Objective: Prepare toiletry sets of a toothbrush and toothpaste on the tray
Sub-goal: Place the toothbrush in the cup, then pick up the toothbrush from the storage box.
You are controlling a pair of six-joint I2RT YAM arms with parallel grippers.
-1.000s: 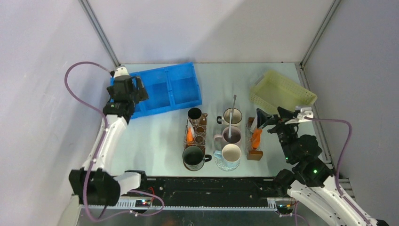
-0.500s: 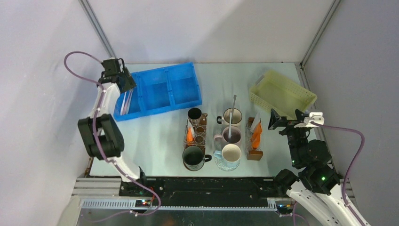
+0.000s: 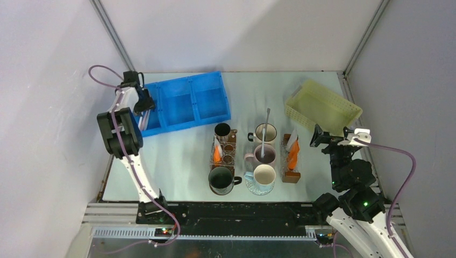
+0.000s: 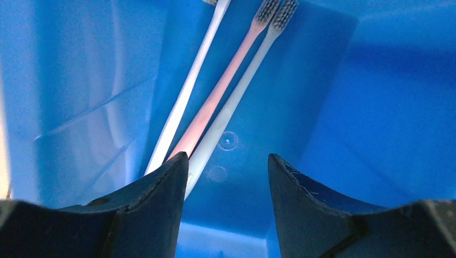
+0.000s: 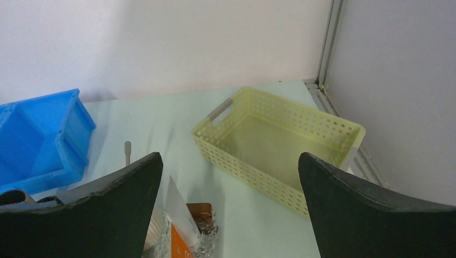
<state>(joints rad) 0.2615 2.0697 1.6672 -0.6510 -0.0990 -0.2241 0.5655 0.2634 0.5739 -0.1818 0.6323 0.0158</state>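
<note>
**Desk:** Report the left pincer against the brushes.

**Operator:** My left gripper (image 4: 226, 156) is down inside the far-left compartment of the blue bin (image 4: 376, 107). Its jaws stand apart with nothing between them. Three brushes lie on the floor there, heads to the far end: a white toothbrush (image 4: 185, 86), a pink toothbrush (image 4: 209, 102) and a pale grey toothbrush (image 4: 241, 86). Their handles run to my left finger (image 4: 156, 199), which hides the near ends. I cannot tell whether it touches them.

**Desk:** And the right side?

**Operator:** My right gripper (image 5: 230, 156) hangs spread wide and empty over the table's right side. A toothpaste tube (image 5: 182, 215), white and orange, stands in a clear box (image 5: 207, 236) just below it, cut off by the frame edge. The yellow basket (image 5: 253, 169) lies beyond, far right.

**Desk:** Clearances?

**Operator:** Bin walls stand close on both sides of the left jaws. There is open table around the right.
</note>
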